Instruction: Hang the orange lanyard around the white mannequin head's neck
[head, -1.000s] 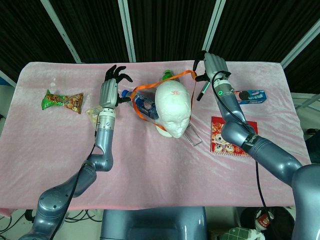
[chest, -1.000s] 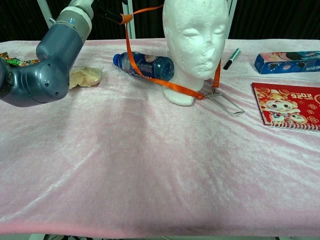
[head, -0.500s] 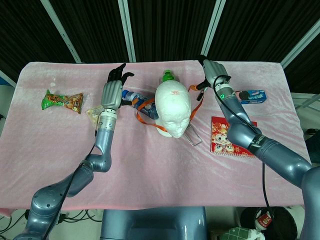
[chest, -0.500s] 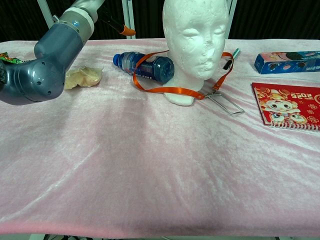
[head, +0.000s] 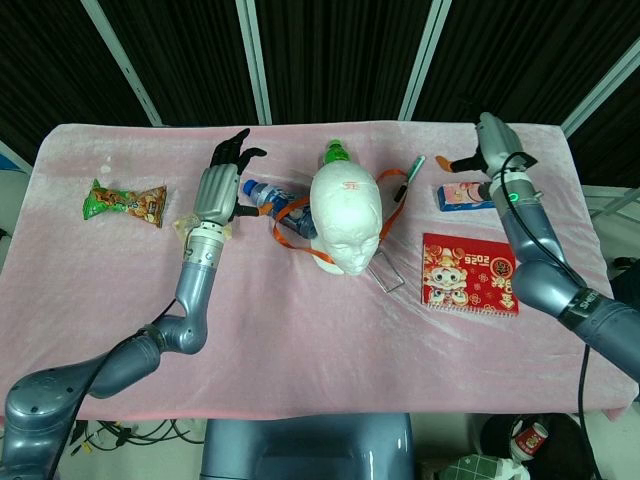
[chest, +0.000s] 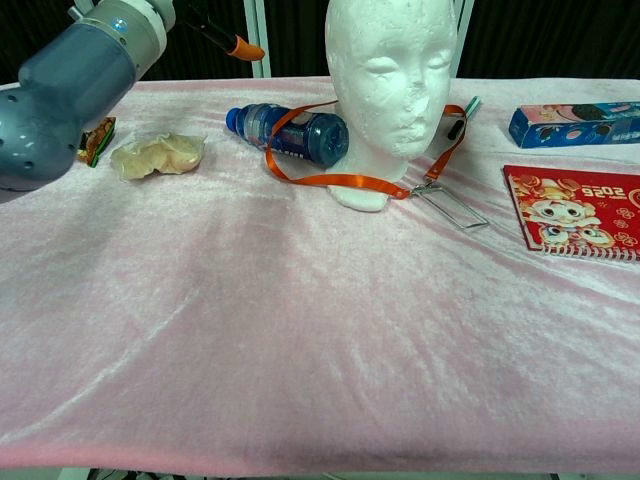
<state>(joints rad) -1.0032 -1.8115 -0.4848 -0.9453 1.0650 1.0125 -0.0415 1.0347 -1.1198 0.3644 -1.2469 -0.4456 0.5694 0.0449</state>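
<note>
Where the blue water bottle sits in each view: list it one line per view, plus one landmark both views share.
Head view: the blue water bottle lies on its side at upper centre, just left of the white mannequin head, with the orange lanyard draped over it.
Chest view: the bottle lies at upper centre-left, cap pointing left, again left of the mannequin head.
Shared landmark: the red notebook on the right.

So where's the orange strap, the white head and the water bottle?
orange lanyard (chest: 350, 181), chest view, on the strap lying in front of the neck.
white mannequin head (chest: 390, 60), chest view, on the face.
water bottle (chest: 295, 131), chest view, on its blue label.
</note>
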